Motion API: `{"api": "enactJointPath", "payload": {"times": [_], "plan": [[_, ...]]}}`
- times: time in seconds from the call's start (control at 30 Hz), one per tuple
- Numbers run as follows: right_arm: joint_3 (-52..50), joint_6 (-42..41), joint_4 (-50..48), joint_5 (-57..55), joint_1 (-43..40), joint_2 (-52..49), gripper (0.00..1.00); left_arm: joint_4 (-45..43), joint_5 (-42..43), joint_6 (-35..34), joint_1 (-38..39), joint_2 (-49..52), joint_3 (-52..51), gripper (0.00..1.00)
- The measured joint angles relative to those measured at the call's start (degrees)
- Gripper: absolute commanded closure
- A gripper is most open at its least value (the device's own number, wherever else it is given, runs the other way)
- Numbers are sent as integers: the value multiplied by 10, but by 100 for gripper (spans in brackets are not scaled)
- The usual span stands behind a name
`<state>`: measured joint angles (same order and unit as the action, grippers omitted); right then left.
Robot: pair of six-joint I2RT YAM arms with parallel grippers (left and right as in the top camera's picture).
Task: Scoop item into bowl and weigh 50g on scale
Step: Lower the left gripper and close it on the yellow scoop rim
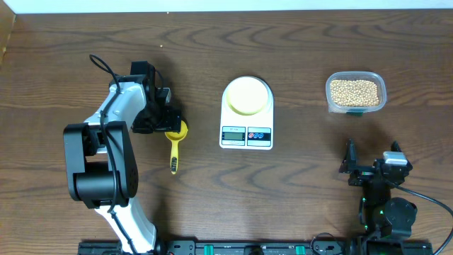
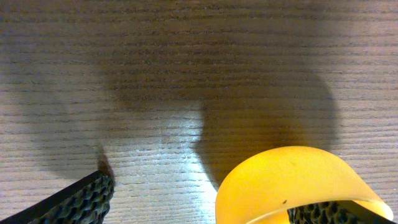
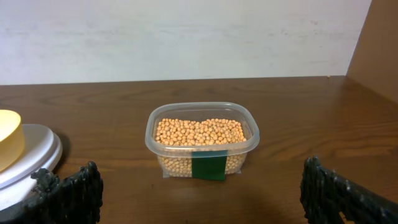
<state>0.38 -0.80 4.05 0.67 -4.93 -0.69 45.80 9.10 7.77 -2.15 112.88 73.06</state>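
The pale yellow-green bowl (image 1: 247, 95) sits on the round platform of the white scale (image 1: 246, 134) at mid-table. Tan beans (image 1: 354, 91) fill a clear plastic tub (image 1: 380, 83) at the right. In the right wrist view the beans (image 3: 199, 131) lie straight ahead and the bowl (image 3: 9, 139) shows at the left edge. My left gripper (image 1: 170, 125) hangs open over the head of a yellow scoop (image 1: 176, 132). In the left wrist view the scoop (image 2: 292, 182) lies against the right finger (image 2: 326, 214), far from the left finger (image 2: 74, 202). My right gripper (image 1: 371, 164) is open and holds nothing.
The scoop's handle (image 1: 174, 159) points toward the table's front edge. A green label (image 3: 209, 167) marks the tub's (image 3: 202, 149) near wall. A pale wall stands behind the table, and a brown panel rises at the far right.
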Motion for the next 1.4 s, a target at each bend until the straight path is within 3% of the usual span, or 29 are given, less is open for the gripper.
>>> {"api": "enactJointPath", "payload": {"times": [0.33, 0.43, 0.47, 0.53, 0.67, 0.8, 1.4], "plan": [[0, 0, 0, 0, 0, 0, 1, 0, 0, 0, 0, 0, 0, 12], [0, 0, 0, 0, 0, 0, 1, -2, 0, 2, 0, 0, 0, 33], [0, 0, 0, 0, 0, 0, 1, -3, 0, 2, 0, 0, 0, 36], [0, 0, 0, 0, 0, 0, 1, -4, 0, 2, 0, 1, 0, 53], [0, 0, 0, 0, 0, 0, 1, -4, 0, 3, 0, 2, 0, 69], [0, 0, 0, 0, 0, 0, 1, -13, 0, 2, 0, 2, -2, 92], [0, 0, 0, 0, 0, 0, 1, -30, 3, 2, 0, 2, -2, 92]]}}
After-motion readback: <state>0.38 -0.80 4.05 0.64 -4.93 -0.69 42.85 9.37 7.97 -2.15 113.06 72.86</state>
